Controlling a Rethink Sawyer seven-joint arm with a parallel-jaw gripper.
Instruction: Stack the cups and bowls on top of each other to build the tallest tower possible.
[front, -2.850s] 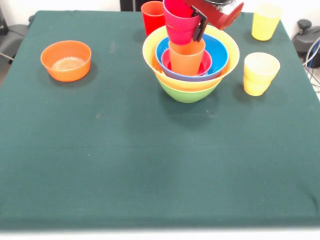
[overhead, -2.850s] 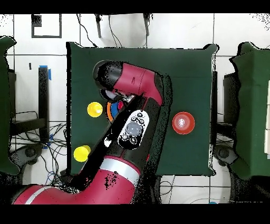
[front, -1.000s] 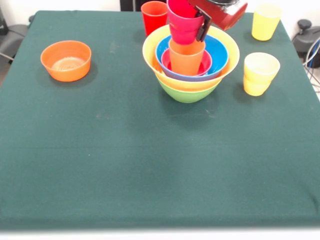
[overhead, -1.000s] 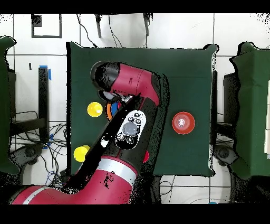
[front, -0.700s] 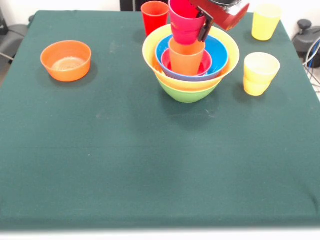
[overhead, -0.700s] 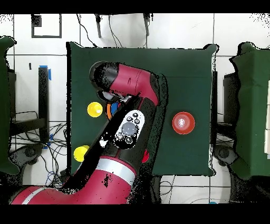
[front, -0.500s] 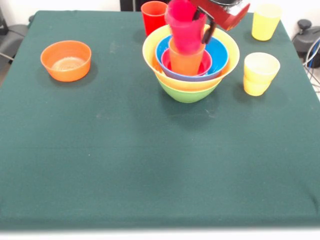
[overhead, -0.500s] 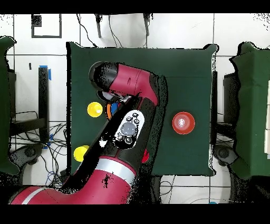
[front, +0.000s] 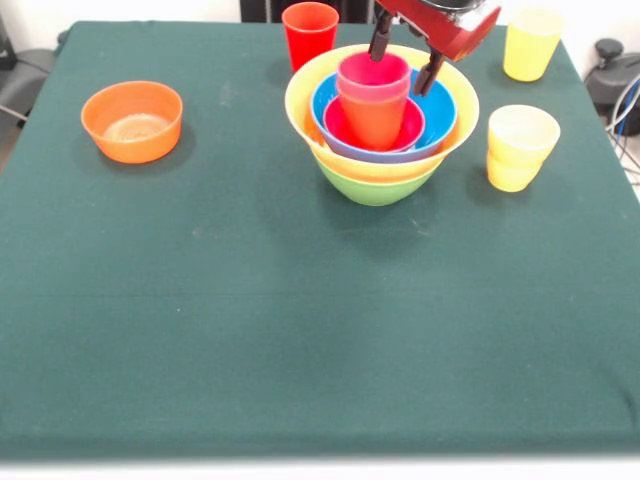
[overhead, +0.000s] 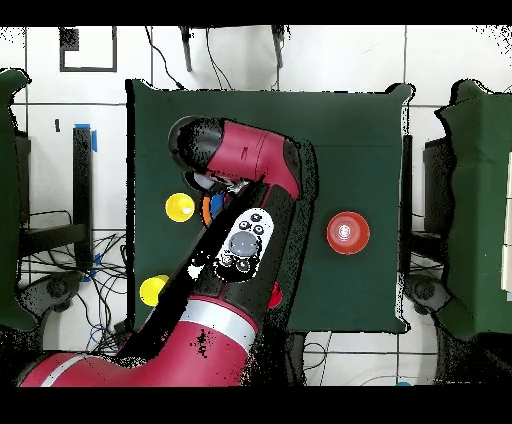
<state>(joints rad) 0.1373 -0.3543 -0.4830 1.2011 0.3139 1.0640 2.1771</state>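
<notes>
Our gripper (front: 405, 62) stands open, straddling the magenta-pink plastic cup (front: 373, 78) nested just below it in the tower of bowls (front: 381, 150). We should rise straight up, touching neither rim.

From my station: table (front: 300, 330) covered in dark green cloth, faint creases, even bright light, soft shadows only. In the front view, a pale floor strip runs along the table's near edge. Far left corner, part of a dark chair (front: 18, 75); at the far right, a black stand base (front: 610, 50) and loose cables (front: 628, 110). From overhead I see a white tiled floor (overhead: 450, 55) with dark grout lines, more green-covered tables (overhead: 478, 210) at either side, cables (overhead: 95, 290) trailing on the tiles, blue tape (overhead: 95, 138) by one edge, chair legs (overhead: 230, 45) at one table end
</notes>
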